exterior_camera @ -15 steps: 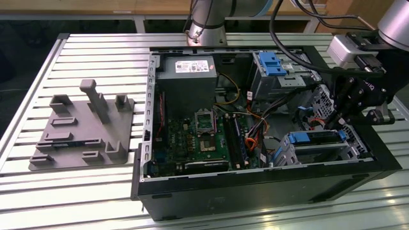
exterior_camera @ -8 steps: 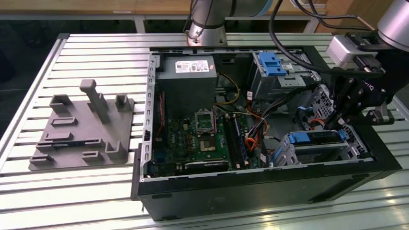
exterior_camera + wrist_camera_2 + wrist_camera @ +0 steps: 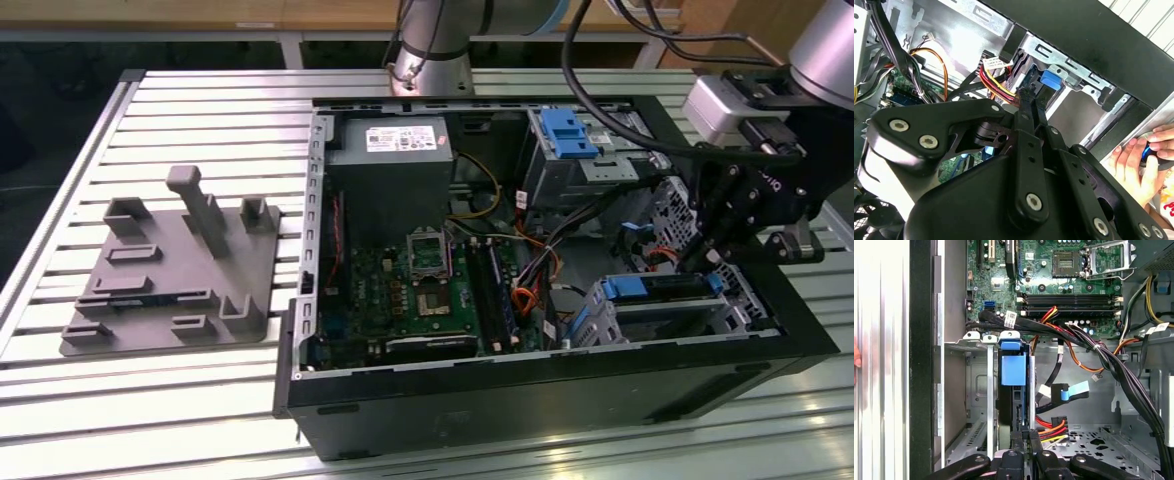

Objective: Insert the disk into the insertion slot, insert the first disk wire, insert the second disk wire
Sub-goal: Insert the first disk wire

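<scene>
disk (image 3: pixel 1014 369) seated in insertion slot (image 3: pixel 974 340) | gripper (image 3: pixel 1024 434) closed, disk wire's connector held | second wrist view: person's hand (image 3: pixel 1131 162)

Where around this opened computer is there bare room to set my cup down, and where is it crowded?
Bare slatted table lies on the exterior view's left, all around the grey fixture beside the computer case. Inside the case it is crowded: wires bunch beside the disk, where the pincer hangs.
</scene>
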Robot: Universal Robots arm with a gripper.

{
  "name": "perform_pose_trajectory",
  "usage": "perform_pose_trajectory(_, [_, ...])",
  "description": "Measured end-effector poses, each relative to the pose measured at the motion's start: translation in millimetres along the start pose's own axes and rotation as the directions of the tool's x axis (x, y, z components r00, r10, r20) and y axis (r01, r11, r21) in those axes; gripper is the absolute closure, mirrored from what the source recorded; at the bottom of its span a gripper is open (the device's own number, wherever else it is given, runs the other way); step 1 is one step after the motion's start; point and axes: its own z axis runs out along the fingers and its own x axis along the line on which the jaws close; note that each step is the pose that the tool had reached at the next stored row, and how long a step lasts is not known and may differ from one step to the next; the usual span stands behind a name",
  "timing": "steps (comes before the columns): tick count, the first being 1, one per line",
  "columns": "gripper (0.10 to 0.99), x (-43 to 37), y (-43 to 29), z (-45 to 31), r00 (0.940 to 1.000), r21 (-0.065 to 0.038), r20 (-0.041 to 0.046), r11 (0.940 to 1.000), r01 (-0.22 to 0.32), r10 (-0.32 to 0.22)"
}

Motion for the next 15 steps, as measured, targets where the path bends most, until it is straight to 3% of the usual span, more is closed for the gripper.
perform_pose_trajectory(15, [0.922, -2.9, 0.1, 0.9, 0.9991, -0.001, 0.0007, 0.9991, -0.044, 0.044])
